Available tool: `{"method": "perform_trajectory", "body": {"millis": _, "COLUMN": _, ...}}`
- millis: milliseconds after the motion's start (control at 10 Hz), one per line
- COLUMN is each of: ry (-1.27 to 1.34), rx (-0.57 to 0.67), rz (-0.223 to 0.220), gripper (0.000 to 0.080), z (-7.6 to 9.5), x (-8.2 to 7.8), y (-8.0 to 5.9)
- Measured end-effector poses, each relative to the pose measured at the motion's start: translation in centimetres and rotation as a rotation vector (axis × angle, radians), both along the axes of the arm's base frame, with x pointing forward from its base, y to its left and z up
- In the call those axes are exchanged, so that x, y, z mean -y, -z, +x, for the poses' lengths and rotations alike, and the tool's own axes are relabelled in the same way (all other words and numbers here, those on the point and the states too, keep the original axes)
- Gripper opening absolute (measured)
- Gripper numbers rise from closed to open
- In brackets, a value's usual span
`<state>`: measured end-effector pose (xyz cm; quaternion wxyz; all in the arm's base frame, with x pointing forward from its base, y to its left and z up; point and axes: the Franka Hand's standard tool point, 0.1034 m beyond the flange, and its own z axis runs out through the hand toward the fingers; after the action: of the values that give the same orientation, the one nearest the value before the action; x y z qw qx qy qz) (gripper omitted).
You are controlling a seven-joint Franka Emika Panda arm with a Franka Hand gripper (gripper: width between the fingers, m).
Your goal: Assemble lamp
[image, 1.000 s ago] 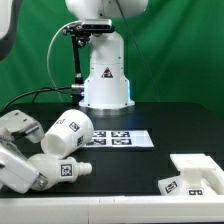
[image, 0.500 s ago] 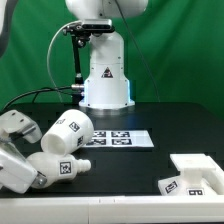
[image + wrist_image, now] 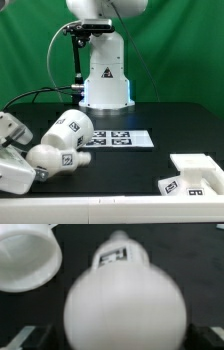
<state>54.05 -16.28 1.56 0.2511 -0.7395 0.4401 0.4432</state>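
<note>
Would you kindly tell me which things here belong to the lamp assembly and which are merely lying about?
Belonging to the lamp job:
bulb
shade
square base

Merely there:
marker board
black cable
robot pedestal

The shade [image 3: 68, 130] lies just beside the bulb [image 3: 55, 158], crowding the exterior view's left. Between the marker board [image 3: 120, 139] and the base [image 3: 198, 168], bare black table [image 3: 130, 172] leaves open passage.
</note>
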Motion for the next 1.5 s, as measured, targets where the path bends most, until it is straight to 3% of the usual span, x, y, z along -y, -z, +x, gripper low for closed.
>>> {"method": "perform_trajectory", "body": {"millis": 300, "ry": 0.001, "rx": 0.001, "rz": -0.002, "gripper": 0.0696, "z": 0.0, "x": 0.0, "y": 0.1}}
{"method": "perform_trajectory", "body": {"millis": 1400, "ry": -0.008, "rx": -0.02, "rz": 0.007, "gripper": 0.0698, "z": -0.4, "x": -1.7, "y": -0.3}}
{"method": "perform_trajectory", "body": {"millis": 1500, "ry": -0.007, "rx": -0.02, "rz": 0.007, "gripper": 0.0575, "z": -0.5, "x": -1.7, "y": -0.3}}
